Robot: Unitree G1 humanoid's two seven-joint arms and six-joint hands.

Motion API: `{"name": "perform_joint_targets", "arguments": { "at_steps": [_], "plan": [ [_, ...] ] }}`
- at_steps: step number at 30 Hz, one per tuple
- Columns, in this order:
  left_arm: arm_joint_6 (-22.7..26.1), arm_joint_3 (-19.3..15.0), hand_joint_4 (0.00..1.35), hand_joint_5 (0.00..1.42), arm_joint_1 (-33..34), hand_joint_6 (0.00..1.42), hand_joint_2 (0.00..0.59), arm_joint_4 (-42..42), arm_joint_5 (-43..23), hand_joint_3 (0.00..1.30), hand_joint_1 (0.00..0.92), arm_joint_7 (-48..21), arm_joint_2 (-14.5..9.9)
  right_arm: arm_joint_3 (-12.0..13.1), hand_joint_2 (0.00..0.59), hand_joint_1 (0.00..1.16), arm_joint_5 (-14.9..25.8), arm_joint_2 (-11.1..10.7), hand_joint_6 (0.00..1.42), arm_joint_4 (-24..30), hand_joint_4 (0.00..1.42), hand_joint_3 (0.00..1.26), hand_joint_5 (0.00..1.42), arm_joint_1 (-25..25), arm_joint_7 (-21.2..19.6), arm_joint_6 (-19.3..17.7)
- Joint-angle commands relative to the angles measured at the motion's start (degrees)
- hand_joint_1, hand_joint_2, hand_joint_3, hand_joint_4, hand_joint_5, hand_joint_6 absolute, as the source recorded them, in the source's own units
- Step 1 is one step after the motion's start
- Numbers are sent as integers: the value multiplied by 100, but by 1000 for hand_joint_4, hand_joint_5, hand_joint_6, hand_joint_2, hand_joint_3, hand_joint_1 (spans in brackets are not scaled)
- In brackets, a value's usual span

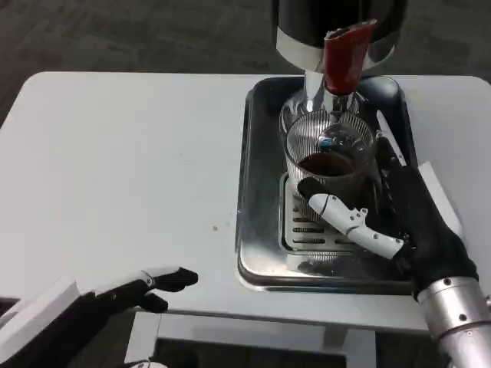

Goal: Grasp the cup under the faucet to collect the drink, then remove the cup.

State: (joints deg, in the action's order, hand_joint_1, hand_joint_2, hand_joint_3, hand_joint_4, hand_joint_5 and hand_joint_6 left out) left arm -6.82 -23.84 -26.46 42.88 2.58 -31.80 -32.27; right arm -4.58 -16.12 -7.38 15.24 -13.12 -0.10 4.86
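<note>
The left hand (pixel 115 295) rests idle at the table's (pixel 123 153) near edge, fingers apart, while the right hand (pixel 383 222) is open around the part-filled cup (pixel 330 157) under the red faucet (pixel 343 57); a hasty pull could slosh drink into the tray (pixel 257 192).

Black-backed right hand (pixel 414 222) with white-and-black fingers (pixel 357 226), ribbed silver forearm (pixel 460 314) behind them; white-backed left hand (pixel 115 295) (black fingertips, seemingly).
</note>
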Motion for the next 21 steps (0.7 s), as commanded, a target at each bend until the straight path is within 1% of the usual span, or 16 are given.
{"name": "perform_joint_targets", "arguments": {
  "at_steps": [1,5,7,12,17,21],
  "plan": [
    [20,-68,198,277,-132,212,182,-71,-70,237,157,-84,-44,-157,210,588,-143,69,122,-58,0,0,3,-6,-30,105],
    [2,-81,198,277,-152,212,181,-90,-61,237,160,-92,-48,-243,210,589,-286,111,160,-55,0,0,59,-36,-87,223],
    [8,-81,198,277,-149,212,181,-101,-70,237,160,-103,-53,-292,220,596,-388,140,181,-47,0,0,84,-46,-147,294],
    [5,-48,199,277,-132,212,181,-142,-56,241,162,-106,-54,-407,215,613,-600,199,238,-20,0,0,131,-35,-270,474],
    [9,-40,205,277,-98,212,182,-193,-69,244,163,-111,-64,-492,218,619,-743,233,297,-50,33,0,184,-5,-351,485],
    [-4,-37,207,277,-70,212,182,-231,-73,246,163,-119,-73,-526,221,626,-840,231,358,-75,85,0,227,2,-386,465]
  ]
}}
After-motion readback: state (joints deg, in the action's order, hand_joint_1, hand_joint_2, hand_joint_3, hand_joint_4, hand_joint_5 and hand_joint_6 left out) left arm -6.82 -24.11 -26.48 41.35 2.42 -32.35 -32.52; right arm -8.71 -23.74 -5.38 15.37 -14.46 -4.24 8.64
